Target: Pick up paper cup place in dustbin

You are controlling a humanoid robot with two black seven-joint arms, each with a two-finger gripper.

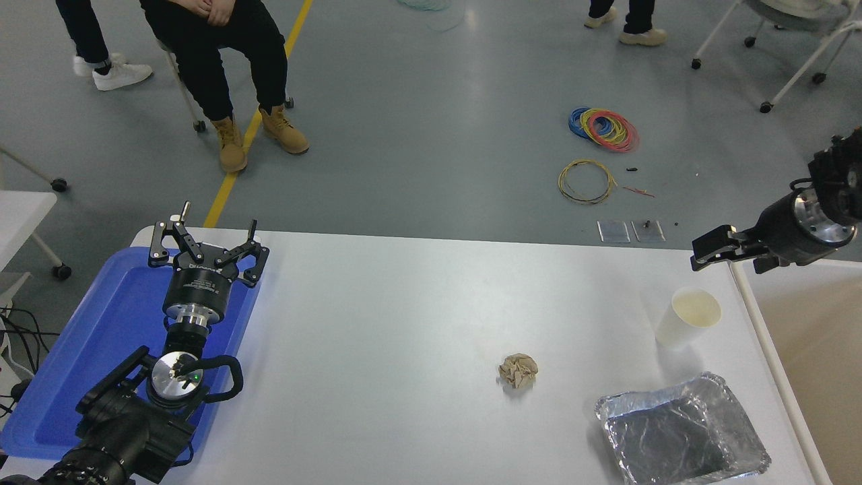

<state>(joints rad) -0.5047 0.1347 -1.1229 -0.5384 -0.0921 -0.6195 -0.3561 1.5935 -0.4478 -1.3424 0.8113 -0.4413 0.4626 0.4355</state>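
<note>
A grey floor (431,121) with a yellow line (250,131) lies beyond the white tabletop (404,337). Coloured wire coils (603,128) lie on it; a person (215,47) sits on a wheeled chair (185,101).

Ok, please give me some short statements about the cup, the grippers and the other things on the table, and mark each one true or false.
1. The paper cup stands upright on the table. True.
2. The right gripper holds the cup. False: it hangs apart from the cup, beyond it, holding nothing.
3. The left gripper is over the blue tray. True.
4. The brown paper ball lies inside the foil tray. False: it lies on the table, left of that tray.
5. The cup is already in the dustbin. False: it stands left of the bin.
</note>
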